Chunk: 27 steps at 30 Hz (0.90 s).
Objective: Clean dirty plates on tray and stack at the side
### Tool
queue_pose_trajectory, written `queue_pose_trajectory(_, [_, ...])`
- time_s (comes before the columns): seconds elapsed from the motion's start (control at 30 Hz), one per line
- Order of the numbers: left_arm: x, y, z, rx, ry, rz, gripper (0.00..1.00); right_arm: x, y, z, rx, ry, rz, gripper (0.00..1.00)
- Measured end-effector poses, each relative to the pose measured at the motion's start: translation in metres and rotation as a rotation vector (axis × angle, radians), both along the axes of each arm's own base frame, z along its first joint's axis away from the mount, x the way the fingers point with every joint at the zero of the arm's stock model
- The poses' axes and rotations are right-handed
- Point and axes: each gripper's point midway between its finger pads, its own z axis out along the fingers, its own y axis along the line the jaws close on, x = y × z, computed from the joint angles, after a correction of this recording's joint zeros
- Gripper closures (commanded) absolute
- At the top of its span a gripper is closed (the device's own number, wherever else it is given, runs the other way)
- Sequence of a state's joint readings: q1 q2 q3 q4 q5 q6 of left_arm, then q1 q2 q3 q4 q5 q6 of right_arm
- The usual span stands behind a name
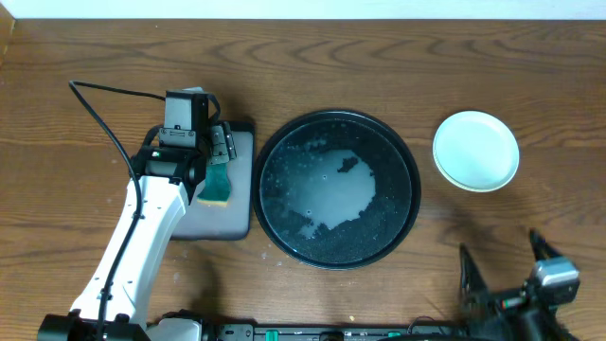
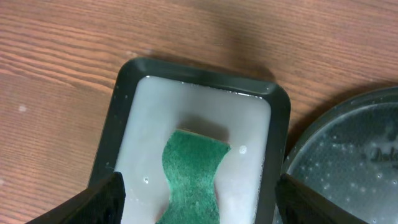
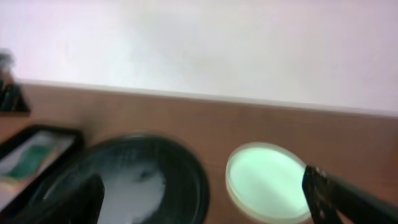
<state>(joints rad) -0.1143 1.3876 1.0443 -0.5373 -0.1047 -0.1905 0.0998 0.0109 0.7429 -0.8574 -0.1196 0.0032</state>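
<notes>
Overhead: plates (image 1: 476,150) beyond right tool (image 1: 502,254), apart

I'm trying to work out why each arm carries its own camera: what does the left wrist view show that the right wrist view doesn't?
Left wrist only: the green sponge up close, its wavy outline lying in milky liquid. Right wrist only: a pale mint plate on the table, and the wall behind. Both: the small rectangular tray holding the sponge, and the wet round black tray beside it.
</notes>
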Motion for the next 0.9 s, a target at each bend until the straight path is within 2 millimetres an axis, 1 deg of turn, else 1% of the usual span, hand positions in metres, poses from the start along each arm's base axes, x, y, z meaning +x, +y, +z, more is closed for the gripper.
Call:
queue_pose_trajectory(0.03, [0.000,0.000,0.000,0.000,0.001,0.000,0.22,0.012,0.000,0.009,0.005,-0.064,-0.008,0.01])
queue_pose_trajectory(0.07, [0.000,0.000,0.000,0.000,0.000,0.000,0.22,0.018,0.000,0.017,0.010,-0.118,-0.014,0.01])
queue_pose_trajectory(0.2, [0.000,0.000,0.000,0.000,0.000,0.000,0.22,0.035,-0.001,0.053,0.029,-0.351,-0.023,0.01])
queue_pose_trajectory(0.27, [0.000,0.000,0.000,0.000,0.000,0.000,0.22,0.042,0.000,0.063,0.033,-0.457,-0.026,0.01])
queue_pose_trajectory(0.33, [0.000,0.000,0.000,0.000,0.000,0.000,0.22,0.044,0.000,0.070,0.043,-0.546,-0.027,0.01])
queue_pose_trajectory(0.37, [0.000,0.000,0.000,0.000,0.000,0.000,0.22,0.046,0.000,0.069,0.044,-0.571,-0.027,0.01])
queue_pose_trajectory(0.43, [0.000,0.000,0.000,0.000,0.000,0.000,0.22,0.051,0.000,0.063,0.049,-0.612,-0.026,0.01])
queue_pose_trajectory(0.5, [0.000,0.000,0.000,0.000,0.000,0.000,0.22,0.056,0.001,0.052,0.051,-0.629,-0.026,0.01])
queue_pose_trajectory(0.63, [0.000,0.000,0.000,0.000,0.000,0.000,0.22,0.068,0.002,0.026,0.049,-0.607,-0.023,0.01])
queue_pose_trajectory(0.77, [0.000,0.000,0.000,0.000,0.000,0.000,0.22,0.081,0.004,-0.006,0.053,-0.538,-0.021,0.01])
queue_pose_trajectory(0.9, [0.000,0.000,0.000,0.000,0.000,0.000,0.22,0.095,0.005,-0.047,0.061,-0.413,-0.019,0.01])
